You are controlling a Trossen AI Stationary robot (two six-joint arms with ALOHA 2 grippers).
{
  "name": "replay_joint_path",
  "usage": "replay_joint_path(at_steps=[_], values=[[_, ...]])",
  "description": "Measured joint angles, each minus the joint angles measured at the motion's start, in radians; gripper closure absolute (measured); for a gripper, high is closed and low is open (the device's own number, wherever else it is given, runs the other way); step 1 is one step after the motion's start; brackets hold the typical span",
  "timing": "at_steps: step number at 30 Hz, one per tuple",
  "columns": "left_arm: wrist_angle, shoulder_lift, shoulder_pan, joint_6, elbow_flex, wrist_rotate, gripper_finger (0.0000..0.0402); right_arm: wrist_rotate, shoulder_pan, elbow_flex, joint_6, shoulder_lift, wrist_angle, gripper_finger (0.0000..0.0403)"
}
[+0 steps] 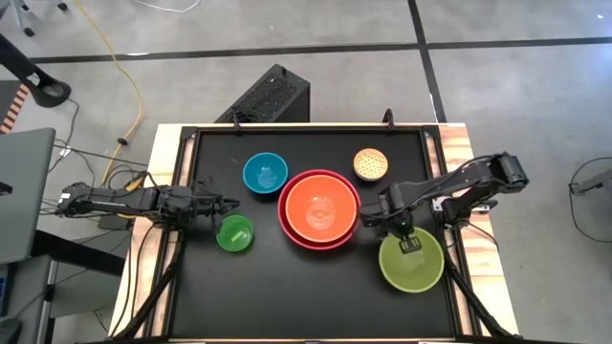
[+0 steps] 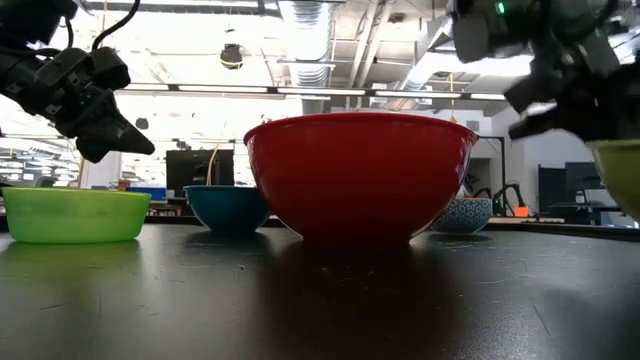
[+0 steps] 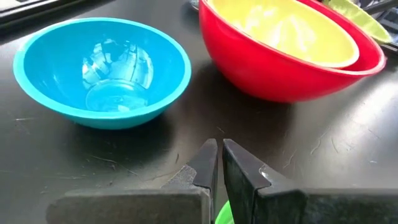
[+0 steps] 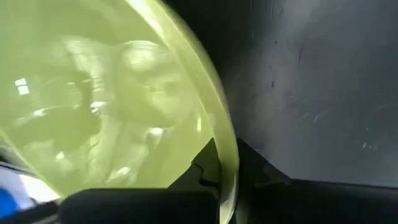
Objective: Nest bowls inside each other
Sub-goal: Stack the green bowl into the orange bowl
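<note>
The orange bowl [image 1: 318, 207] sits nested in the large red bowl [image 1: 318, 239] at the table's middle. The blue bowl [image 1: 265, 173] stands at the far left of it and the speckled tan bowl [image 1: 371, 163] at the far right. The smallest bright green bowl [image 1: 235, 233] rests on its base near the left. My left gripper [image 1: 231, 204] hovers shut just beyond that bowl, pointing toward the red bowl. The lime green bowl [image 1: 413, 266] stands at the near right, and my right gripper [image 1: 408, 241] is shut on its rim. My right gripper holds the lime green bowl by its rim [image 4: 227, 163], on its far side. One finger is inside the bowl, showing through the translucent wall, and the other is outside. The fingers come from above, pointing steeply down.
The black table top has a raised frame [image 1: 306, 128] around it. Bare black surface lies along the near edge [image 1: 306, 296] and between the blue bowl [image 3: 102, 71] and the red bowl [image 3: 280, 68]. Cables and a black box [image 1: 268, 96] lie on the floor beyond.
</note>
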Motion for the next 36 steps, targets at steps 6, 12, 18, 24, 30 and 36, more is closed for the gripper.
replay_joint_path(at_steps=[6,12,18,24,30,36], values=[[0.0,0.0,0.0,0.0,0.0,-0.001,0.0388,-0.035,-0.005,0.217,0.276,0.0,-0.046,0.0386],[0.0,0.0,0.0,0.0,0.0,-0.001,0.0388,-0.095,-0.012,0.46,0.519,0.0,-0.009,0.0386],[0.0,0.0,0.0,0.0,0.0,-0.002,0.0388,-0.041,-0.051,0.575,0.711,-0.002,0.17,0.0386],[0.0,0.0,0.0,0.0,0.0,-0.002,0.0388,0.042,-0.159,0.573,0.84,0.034,0.26,0.0386],[-0.026,-0.001,0.0,0.0,0.0,0.0,0.0388,0.124,-0.211,0.573,0.935,0.09,0.282,0.0386],[-0.032,0.0,0.0,0.001,0.0,0.0,0.0388,0.153,-0.224,0.573,0.929,0.16,0.274,0.0385]])
